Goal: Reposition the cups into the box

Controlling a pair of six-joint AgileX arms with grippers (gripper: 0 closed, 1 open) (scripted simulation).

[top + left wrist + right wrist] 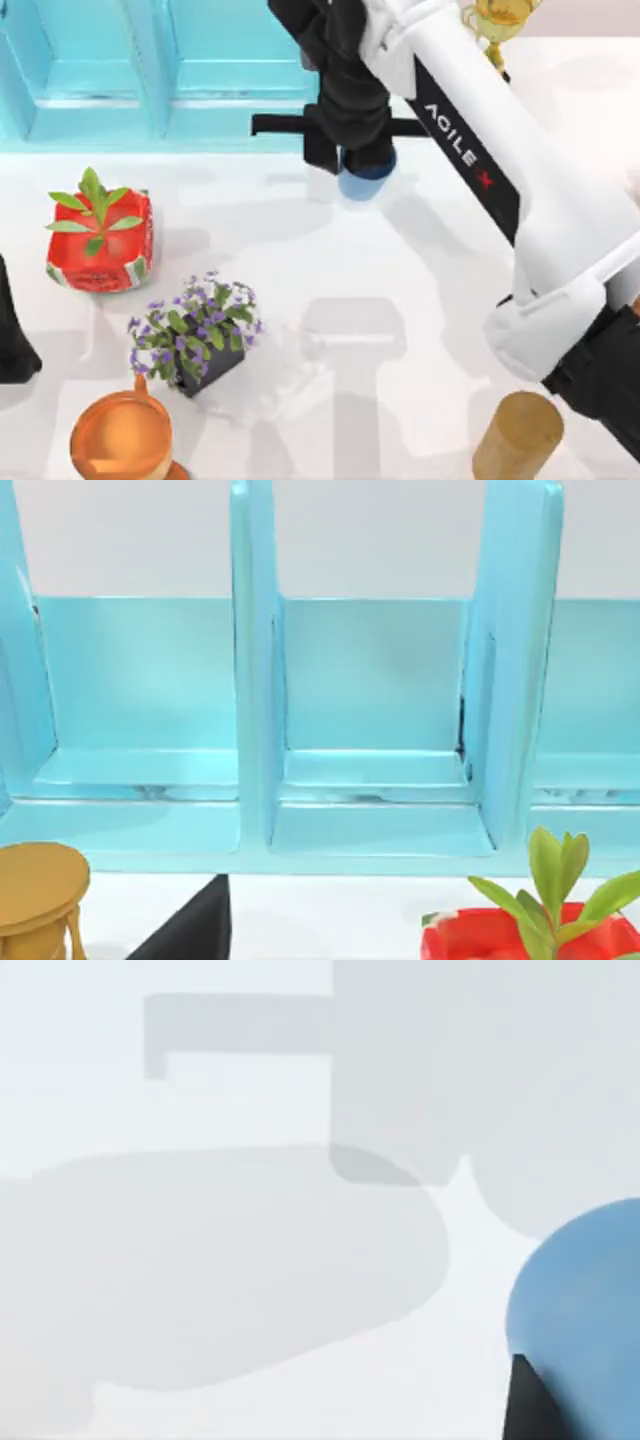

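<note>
My right gripper (362, 165) grasps the blue tumbler (366, 180) beside the turquoise box (100, 70); I should lift clear over its wall. Left jaws: cannot tell.

Right arm reaches in from the lower right of the table, white forearm running diagonally up to a black wrist near the top centre. Right gripper (362, 160) points down, its black fingers closed around the blue cup (366, 178) just off the box's front edge. A dark finger (535, 1400) edge sits against the cup's side in the right wrist view; whether the cup rests on the table or is lifted, cannot tell. Left arm is parked at the table's left edge, a black part of it showing low on that side. Left gripper (12, 335) idle there, fingers' state not readable; its wrist camera faces the box partitions.
</note>
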